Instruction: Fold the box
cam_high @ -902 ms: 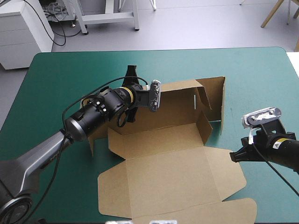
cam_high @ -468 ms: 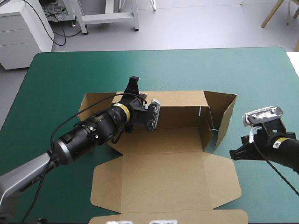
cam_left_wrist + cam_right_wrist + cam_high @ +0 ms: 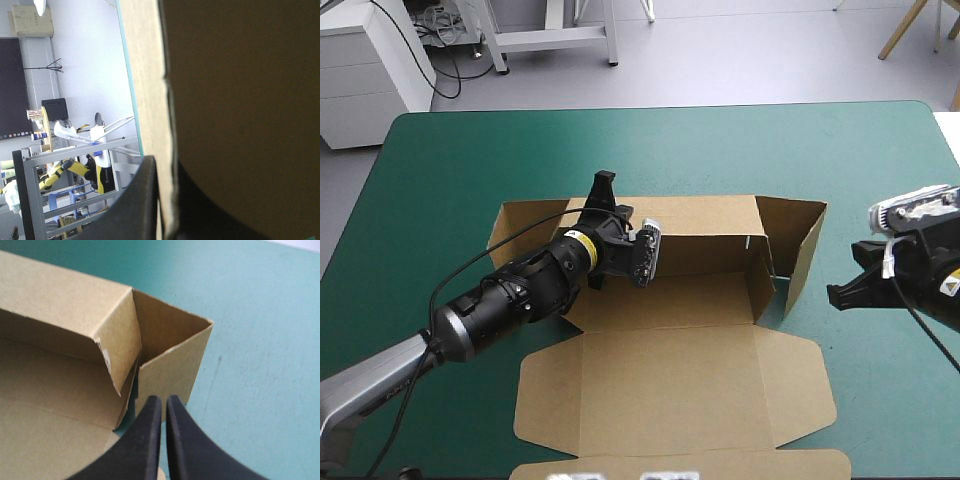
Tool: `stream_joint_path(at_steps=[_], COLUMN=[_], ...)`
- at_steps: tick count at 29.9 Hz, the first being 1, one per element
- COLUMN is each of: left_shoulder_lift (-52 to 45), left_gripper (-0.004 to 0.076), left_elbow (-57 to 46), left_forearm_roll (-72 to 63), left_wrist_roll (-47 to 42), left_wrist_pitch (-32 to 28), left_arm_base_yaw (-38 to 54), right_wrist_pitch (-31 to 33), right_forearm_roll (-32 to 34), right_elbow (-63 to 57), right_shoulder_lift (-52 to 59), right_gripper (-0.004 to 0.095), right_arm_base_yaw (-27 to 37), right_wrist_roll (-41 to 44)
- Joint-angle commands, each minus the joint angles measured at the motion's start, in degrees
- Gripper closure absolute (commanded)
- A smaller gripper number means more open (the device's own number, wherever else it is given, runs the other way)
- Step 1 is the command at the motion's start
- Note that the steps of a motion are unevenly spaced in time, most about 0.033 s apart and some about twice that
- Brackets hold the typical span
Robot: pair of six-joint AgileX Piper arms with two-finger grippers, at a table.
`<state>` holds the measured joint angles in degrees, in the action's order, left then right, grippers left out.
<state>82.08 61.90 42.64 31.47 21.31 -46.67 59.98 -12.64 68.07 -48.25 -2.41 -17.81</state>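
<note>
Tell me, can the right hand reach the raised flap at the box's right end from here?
Probably yes: the right hand sits just beside that flap, with only bare table between them, though it is shut.

The brown box [image 3: 670, 350] lies mid-table, far and right walls raised, lid apparently flat.

From above, the left tool [image 3: 604, 198] shows one finger [image 3: 604, 184] beyond the box's [image 3: 710, 300] far wall; the other is hidden behind its wrist. In its own view that wall is a dark, blurred field covering everything ahead on the inner side. The lid's near flap is cut off by the picture's edge, as is the right tool's [image 3: 842, 294] arm. Beside the right tool, the box's floor runs out of view.
</note>
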Motion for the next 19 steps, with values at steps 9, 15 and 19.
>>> stream_joint_path(at_steps=[9, 15, 19], left_shoulder_lift=[-0.5, -0.5, -0.5], left_gripper=[0.0734, 0.0734, 0.0734], left_elbow=[-0.1, -0.1, -0.1], left_forearm_roll=[-3.2, -3.2, -3.2], left_wrist_roll=[-0.5, -0.5, -0.5], left_wrist_pitch=[0.8, 0.8, 0.8], left_arm_base_yaw=[-1.2, -1.2, -1.2], right_wrist_pitch=[-6.0, -6.1, -6.2], right_forearm_roll=[2.1, 2.1, 2.1], right_elbow=[19.0, 26.8, 31.4], right_shoulder_lift=[-4.3, -12.4, -19.7], right_gripper=[0.019, 0.0152, 0.0152], right_arm_base_yaw=[-0.2, -0.2, -0.2], right_wrist_roll=[1.7, 3.2, 3.9])
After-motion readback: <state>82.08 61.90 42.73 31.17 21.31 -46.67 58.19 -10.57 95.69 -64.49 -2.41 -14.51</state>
